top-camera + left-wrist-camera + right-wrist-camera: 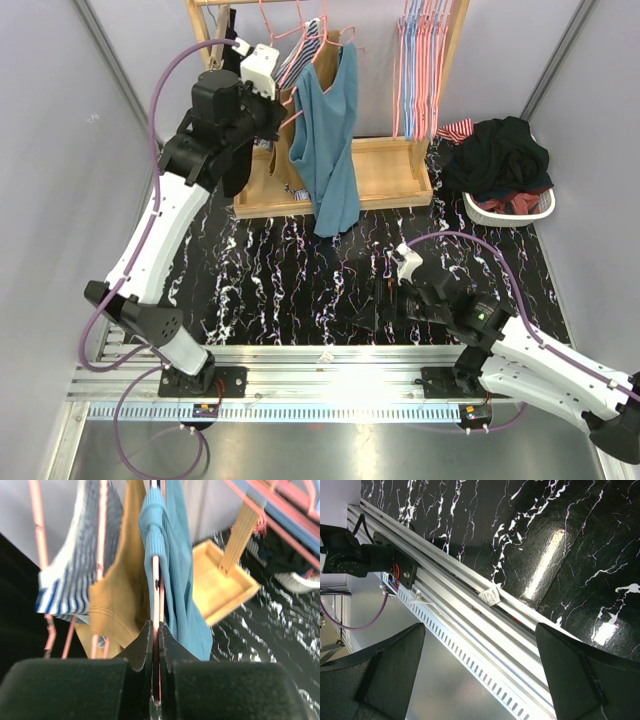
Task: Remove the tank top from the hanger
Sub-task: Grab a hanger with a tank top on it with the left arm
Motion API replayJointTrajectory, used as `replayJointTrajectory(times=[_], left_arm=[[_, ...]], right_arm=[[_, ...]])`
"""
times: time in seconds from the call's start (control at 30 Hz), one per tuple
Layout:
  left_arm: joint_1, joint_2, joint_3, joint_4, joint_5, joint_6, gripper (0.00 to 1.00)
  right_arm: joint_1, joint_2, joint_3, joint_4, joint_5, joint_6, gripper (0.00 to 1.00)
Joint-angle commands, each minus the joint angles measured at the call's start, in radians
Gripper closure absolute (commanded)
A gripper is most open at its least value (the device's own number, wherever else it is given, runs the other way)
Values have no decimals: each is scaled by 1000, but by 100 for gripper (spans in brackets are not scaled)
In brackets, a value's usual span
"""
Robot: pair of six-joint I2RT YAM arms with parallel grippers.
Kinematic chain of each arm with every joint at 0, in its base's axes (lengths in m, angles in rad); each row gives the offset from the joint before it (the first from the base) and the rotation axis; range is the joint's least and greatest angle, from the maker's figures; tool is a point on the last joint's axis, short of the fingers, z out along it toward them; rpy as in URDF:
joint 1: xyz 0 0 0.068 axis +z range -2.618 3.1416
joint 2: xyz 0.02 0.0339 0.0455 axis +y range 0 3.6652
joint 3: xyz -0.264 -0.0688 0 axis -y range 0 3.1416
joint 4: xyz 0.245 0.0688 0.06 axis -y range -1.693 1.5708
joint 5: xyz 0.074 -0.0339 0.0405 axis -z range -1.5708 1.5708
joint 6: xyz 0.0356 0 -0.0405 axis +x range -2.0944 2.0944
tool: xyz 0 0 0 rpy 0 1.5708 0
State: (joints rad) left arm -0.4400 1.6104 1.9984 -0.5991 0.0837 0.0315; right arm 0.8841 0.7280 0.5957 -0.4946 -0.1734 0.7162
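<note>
1. Near edge: an aluminium rail (320, 375) carries both arm bases. A small white tag (490, 596) lies on it.

2. The right arm (540, 360) lies low and reaches left over the black marbled table (280, 290). The right jaws are released and spread wide, with nothing between them (the right wrist view shows only rail and table in the gap).

3. The left arm (160, 230) rises from its base and reaches across to the wooden rack (385, 165) at the far side of the table.

4. The left jaws are clenched on the thin pink wire of the hanger (155, 580). The wire runs straight up from between the jaw tips.

5. The blue tank top (328, 140) hangs on that hanger under the rack's top bar. 1 strap is folded over the wire just above the jaws. In the top view its hem drops past the front edge of the rack's base tray, over the table.

6. Left of the tank top hang 3 more garments: a mustard top (120, 595) pressed against it, then a blue-and-white striped top (75, 580), then a black garment.

7. At the right end of the bar hangs a bunch of bare hangers (420, 60), pink and blue.

8. Far right: a white basket (540, 208) stands beside the rack, heaped with dark clothes (500, 155).
</note>
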Motion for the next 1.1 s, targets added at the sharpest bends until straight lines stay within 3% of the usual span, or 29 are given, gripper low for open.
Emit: replayJointTrajectory(times=[0.0,0.3,0.5,0.6,0.67,0.87,1.07], left_arm=[[-5,-73,-18,209,-53,-16,100],[-43,-101,-46,368,-59,5,100],[-43,37,193,38,-65,10,100],[-43,72,226,-59,-61,22,100],[-43,85,237,-105,-41,22,93],[-45,149,299,-227,34,21,58],[-43,213,344,-277,74,21,48]], right_arm=[[9,13,10,22,15,-6,1],[9,5,10,7,23,-6,1],[9,-9,-13,17,22,6,1],[9,-7,-23,27,18,8,0],[9,1,-23,27,14,8,0],[10,10,-24,28,12,5,0],[9,1,-27,22,15,6,0]])
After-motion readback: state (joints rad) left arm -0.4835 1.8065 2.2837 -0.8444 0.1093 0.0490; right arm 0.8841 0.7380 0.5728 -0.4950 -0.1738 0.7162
